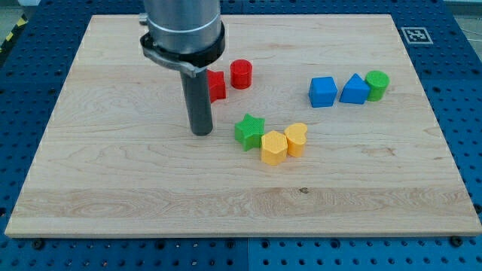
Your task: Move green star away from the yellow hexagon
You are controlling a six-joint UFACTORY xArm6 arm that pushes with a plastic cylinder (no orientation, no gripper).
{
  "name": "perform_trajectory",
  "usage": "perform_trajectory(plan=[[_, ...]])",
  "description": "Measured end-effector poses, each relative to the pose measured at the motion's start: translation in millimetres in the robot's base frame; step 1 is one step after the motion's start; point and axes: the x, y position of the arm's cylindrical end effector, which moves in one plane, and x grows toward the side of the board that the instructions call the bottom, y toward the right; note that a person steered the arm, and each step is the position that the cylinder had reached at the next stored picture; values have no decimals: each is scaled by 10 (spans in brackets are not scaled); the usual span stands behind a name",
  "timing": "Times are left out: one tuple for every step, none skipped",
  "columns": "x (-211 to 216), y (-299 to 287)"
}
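Observation:
The green star (249,131) lies near the board's middle, touching the yellow hexagon (273,147) at its lower right. A yellow heart-shaped block (297,138) sits against the hexagon's right side. My tip (201,132) rests on the board to the left of the green star, a short gap apart from it. The arm's dark rod and grey body rise above it toward the view's top.
A red cylinder (241,74) and a red block (216,86), partly hidden by the rod, lie above the star. A blue cube (322,92), a blue triangle (354,89) and a green cylinder (376,84) form a row at the right. The wooden board (113,188) lies on a blue pegboard.

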Motion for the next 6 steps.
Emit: perform_trajectory(plan=[[284, 0], [331, 459], [338, 723], [204, 797], [105, 904], [77, 979]])
